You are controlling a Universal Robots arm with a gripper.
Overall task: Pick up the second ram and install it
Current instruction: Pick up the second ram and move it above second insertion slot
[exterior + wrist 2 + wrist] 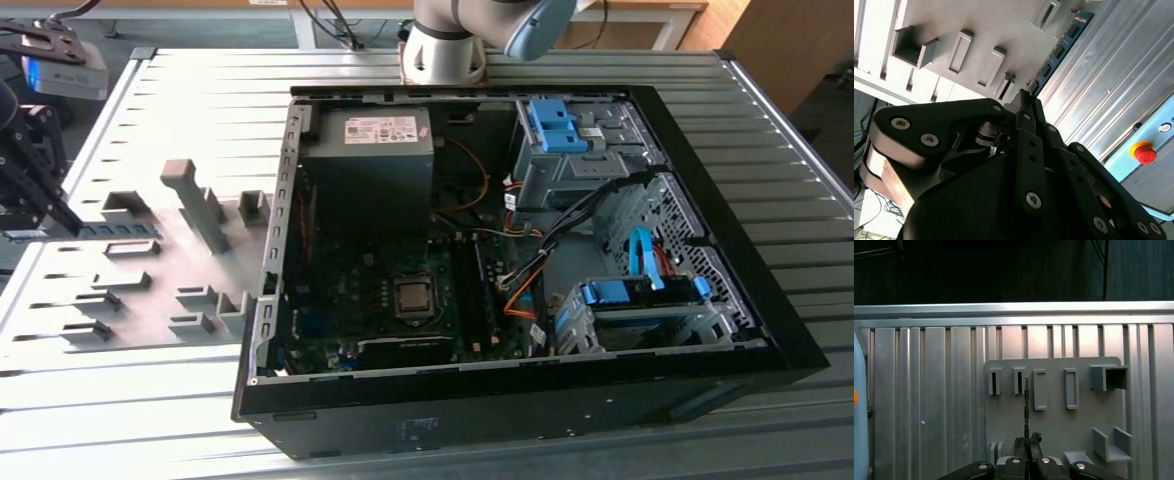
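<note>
Your gripper (1027, 441) is closed on the middle of the second ram (1026, 400), whose long axis runs straight out ahead over the grey holder plate (1054, 430).

The arm (447, 50) is a smooth silver-grey cylinder with a rounded pale-blue cap (541, 25) on its joint. The gripper (1025, 98) is matte black, built of flat link plates (929, 125) with rounded ends, stacked in layers. Silver socket-head screws (1033, 200) pin the plates at their pivots. A bright metal hub (988, 133) shows between the plates, and a brownish block (876, 172) sits at one side. In the first wrist view the gripper (1027, 441) tapers into slim black fingers (1035, 437).
</note>
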